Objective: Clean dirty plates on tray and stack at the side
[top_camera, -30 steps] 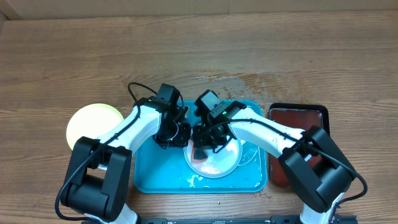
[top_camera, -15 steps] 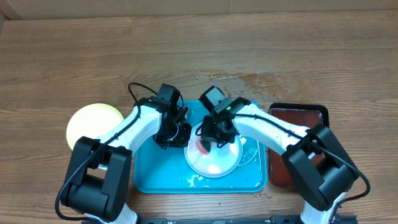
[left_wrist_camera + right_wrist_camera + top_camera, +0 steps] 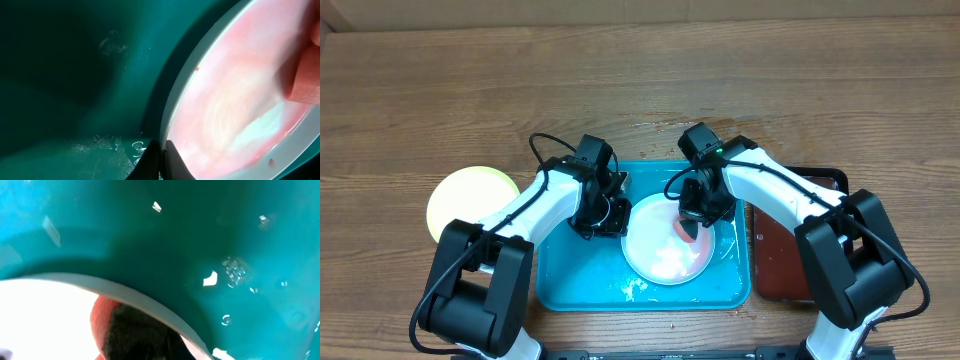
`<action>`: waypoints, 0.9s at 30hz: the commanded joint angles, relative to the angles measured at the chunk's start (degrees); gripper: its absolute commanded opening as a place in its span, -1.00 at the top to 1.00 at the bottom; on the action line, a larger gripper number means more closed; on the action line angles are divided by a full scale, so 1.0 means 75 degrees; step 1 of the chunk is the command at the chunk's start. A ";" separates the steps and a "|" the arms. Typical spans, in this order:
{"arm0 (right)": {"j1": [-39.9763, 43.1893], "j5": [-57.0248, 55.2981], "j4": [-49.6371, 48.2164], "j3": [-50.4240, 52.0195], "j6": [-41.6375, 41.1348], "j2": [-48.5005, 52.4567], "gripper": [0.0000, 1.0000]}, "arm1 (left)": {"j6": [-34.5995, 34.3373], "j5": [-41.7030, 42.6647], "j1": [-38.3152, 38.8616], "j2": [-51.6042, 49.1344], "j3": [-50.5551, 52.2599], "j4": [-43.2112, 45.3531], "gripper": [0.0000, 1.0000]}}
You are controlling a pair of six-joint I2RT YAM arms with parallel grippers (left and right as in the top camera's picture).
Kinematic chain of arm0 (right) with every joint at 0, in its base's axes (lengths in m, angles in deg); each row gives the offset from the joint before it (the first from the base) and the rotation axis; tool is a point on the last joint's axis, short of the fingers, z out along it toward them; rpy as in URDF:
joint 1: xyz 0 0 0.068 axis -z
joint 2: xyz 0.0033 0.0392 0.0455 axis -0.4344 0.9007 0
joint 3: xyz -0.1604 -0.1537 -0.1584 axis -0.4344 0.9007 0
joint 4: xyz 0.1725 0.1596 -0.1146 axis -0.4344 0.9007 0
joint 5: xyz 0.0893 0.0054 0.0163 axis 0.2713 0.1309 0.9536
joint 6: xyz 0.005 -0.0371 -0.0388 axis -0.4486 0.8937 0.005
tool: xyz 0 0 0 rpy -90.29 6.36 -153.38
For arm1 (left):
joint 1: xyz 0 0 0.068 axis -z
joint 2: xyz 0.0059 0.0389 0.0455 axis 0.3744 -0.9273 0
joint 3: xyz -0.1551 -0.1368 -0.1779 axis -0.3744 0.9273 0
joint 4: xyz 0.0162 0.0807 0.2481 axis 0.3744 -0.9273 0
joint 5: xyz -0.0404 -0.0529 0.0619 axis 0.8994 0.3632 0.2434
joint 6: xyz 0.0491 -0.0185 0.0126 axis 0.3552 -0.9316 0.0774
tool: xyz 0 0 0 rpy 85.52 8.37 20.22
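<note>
So here's the setup: a white plate [image 3: 655,252] sits in the right half of the turquoise tray [image 3: 560,285], which is in the middle of the wooden table [image 3: 640,80]. The left gripper [image 3: 611,212] has its jaws pinched closed on the plate's left rim; the left wrist view shows the fingertips [image 3: 161,161] right at that edge. The right gripper [image 3: 691,222] is clamped on a red sponge [image 3: 686,231] that's pressed onto the right side of the plate. The plate's surface looks pinkish and smeary, and there are water droplets on the tray floor. A yellow-green plate [image 3: 460,205] sits off the tray on the table to the left. A black-rimmed tray [image 3: 775,270] with a reddish-brown surface sits just right of the turquoise one.
</note>
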 commanded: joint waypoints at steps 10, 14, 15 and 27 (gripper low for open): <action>-0.1172 0.0449 0.0481 0.0108 0.3069 0.0058 0.92 | -0.0015 -0.0221 -0.0035 -0.0079 -0.0003 -0.0111 0.92; -0.1434 0.0557 0.0443 0.0108 0.3107 0.0058 0.92 | -0.0015 -0.0221 -0.0035 -0.0079 -0.0003 -0.0111 0.92; -0.1457 0.0603 0.0385 0.0108 0.3110 0.0058 0.92 | -0.0015 -0.0221 -0.0035 -0.0079 -0.0003 -0.0111 0.91; -0.1460 -0.0137 0.0131 -0.0085 0.2168 -0.0300 0.92 | -0.0017 -0.0219 -0.0035 -0.0079 -0.0003 -0.0119 0.92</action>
